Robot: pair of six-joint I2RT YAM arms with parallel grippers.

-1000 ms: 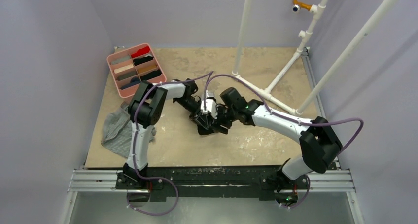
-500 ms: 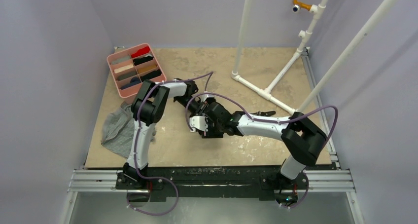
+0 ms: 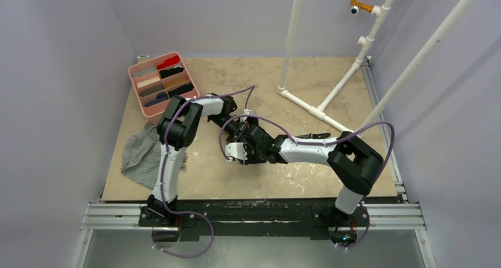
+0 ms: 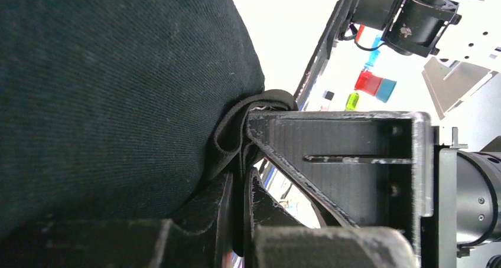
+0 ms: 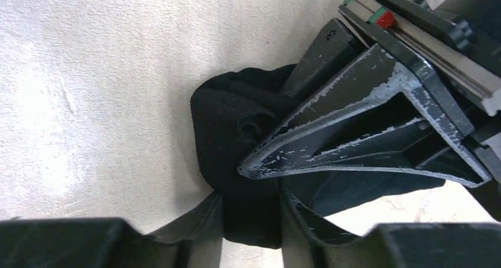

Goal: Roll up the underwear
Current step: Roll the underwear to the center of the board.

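Black underwear is bunching at the middle of the worktop as our right gripper, just swung in, is pinching it alongside our left gripper, likewise clamped on it, tightening the roll.

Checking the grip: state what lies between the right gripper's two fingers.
The bunched black underwear fills the right gripper's gap, also pinched by the left gripper; the right wrist view shows it.

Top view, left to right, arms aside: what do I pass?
grey striped cloth → black underwear, between the two wrists → pliers → orange fitting on the pipe. Tray and pipe frame are left out because they overlap others.
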